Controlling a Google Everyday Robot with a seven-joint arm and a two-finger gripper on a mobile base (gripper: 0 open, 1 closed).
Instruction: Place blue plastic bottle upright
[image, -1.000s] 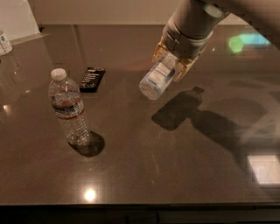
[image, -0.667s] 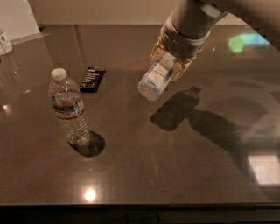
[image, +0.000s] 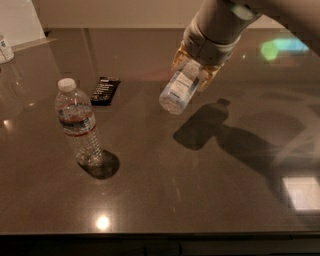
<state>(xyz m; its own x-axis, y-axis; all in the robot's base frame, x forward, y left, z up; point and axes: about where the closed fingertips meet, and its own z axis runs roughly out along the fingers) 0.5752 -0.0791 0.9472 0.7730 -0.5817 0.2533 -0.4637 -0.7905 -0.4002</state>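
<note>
The blue plastic bottle (image: 179, 89) is a small clear bottle with a pale blue-and-white label. It hangs tilted in the air above the dark table (image: 165, 195), its base pointing down-left, its cap end hidden between the fingers. My gripper (image: 194, 66) reaches down from the upper right on a grey arm and is shut on the bottle's upper end. The bottle's shadow (image: 200, 125) falls on the table to its lower right.
A taller ribbed clear bottle (image: 77, 125) with a dark red-and-blue band stands upright at the left. A black flat packet (image: 105, 90) lies behind it. A small white container (image: 5, 48) sits at the far left edge.
The gripper and the held bottle have shifted only slightly left; the bottle stays tilted in the air. The other things have not moved.
</note>
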